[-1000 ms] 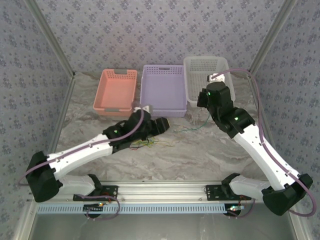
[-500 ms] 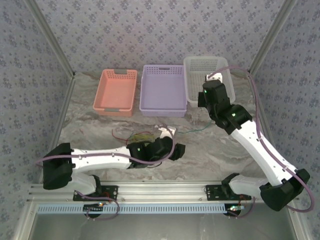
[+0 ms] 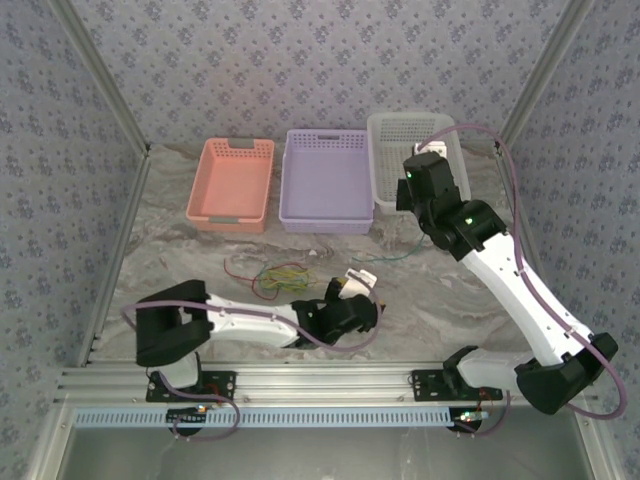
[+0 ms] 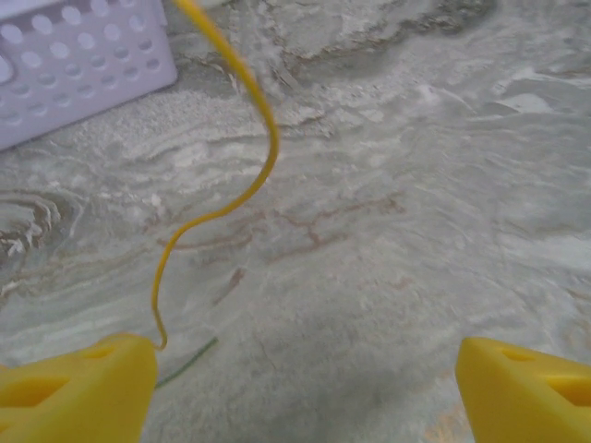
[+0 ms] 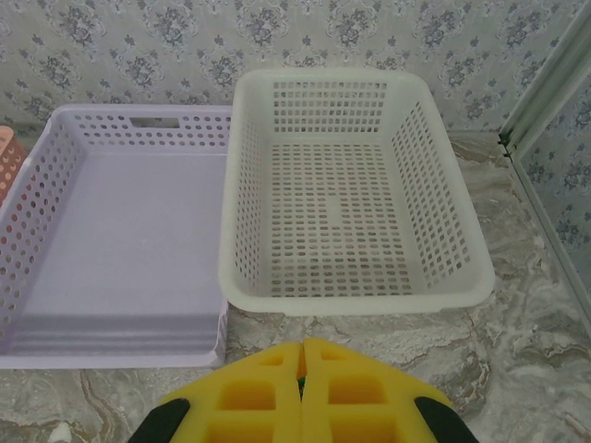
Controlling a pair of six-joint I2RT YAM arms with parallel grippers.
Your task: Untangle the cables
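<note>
Left jaws open, right jaws closed; yellow cable (image 4: 263, 138) touching the 7 o'clock finger (image 4: 74, 388) could snag, dragging the tangle (image 3: 282, 277).

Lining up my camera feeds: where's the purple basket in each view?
Top external: purple basket, back centre, between the orange basket and white basket.
Left wrist: its perforated corner, top left.
Right wrist: left half, beside the white basket.
Shared landmark: the marbled table.
</note>
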